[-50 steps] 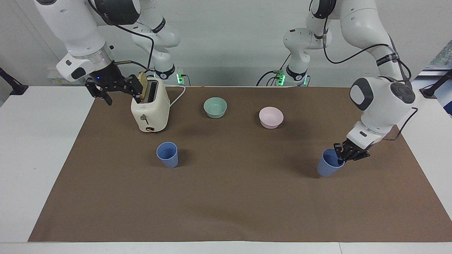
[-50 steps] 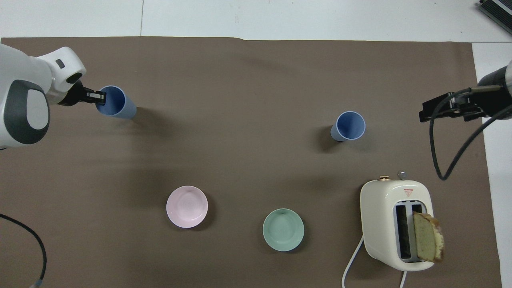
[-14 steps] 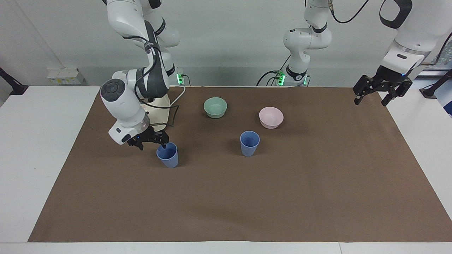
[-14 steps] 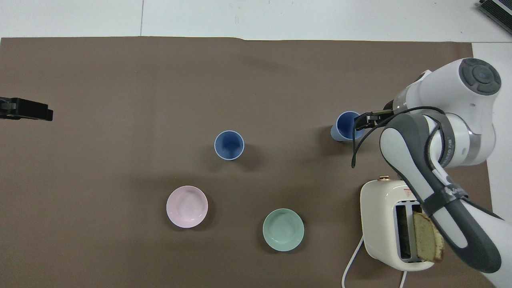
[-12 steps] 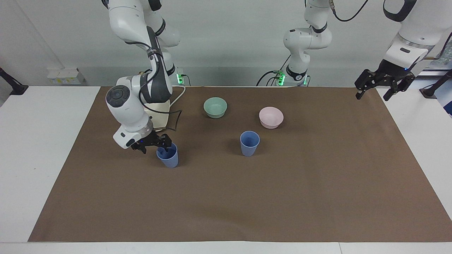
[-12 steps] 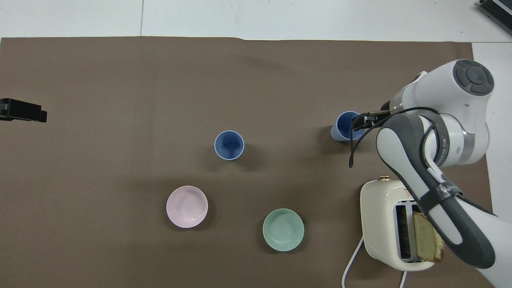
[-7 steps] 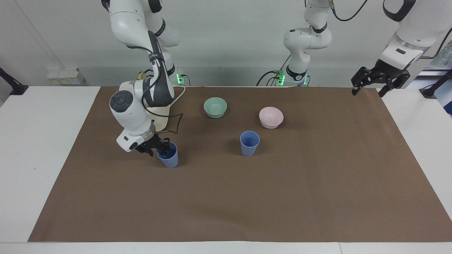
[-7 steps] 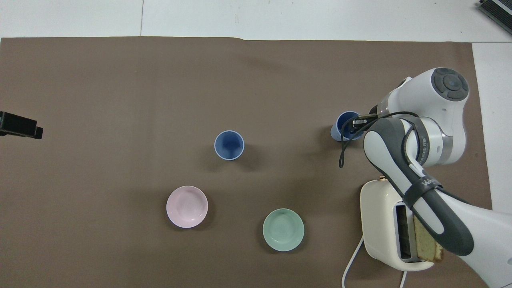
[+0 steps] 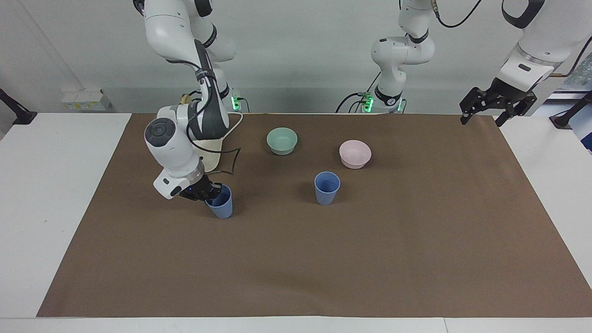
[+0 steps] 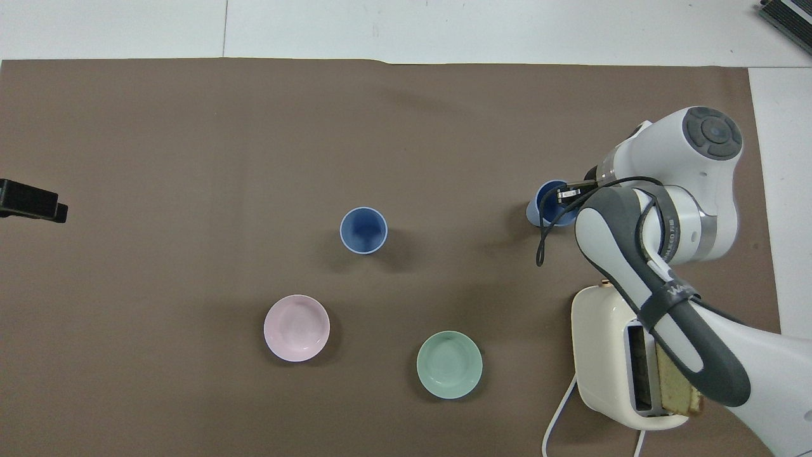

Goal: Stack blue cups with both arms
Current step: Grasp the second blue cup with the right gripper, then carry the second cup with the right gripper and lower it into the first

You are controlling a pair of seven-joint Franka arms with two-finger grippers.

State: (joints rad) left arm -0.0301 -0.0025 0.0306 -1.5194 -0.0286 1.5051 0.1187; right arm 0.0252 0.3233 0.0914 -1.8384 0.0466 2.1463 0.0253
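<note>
- One blue cup (image 9: 221, 204) is gripped at its rim by the right claw (image 9: 206, 193) (upright on the table (image 9: 296, 259)).
- The left claw (image 9: 490, 107), spread apart, is held above the table's edge.

One blue cup (image 9: 327, 187) (image 10: 363, 230) stands upright and alone on the brown-covered counter (image 9: 323, 259) (image 10: 254, 127), mouth up, just farther from me than the pink bowl. The other blue cup (image 9: 221, 206) (image 10: 544, 206) sits toward my right arm's end, upright, with my right end effector (image 9: 208, 194) (image 10: 564, 192) closed on its rim, one finger inside. Both are plain periwinkle tumblers, tapered, well apart.
</note>
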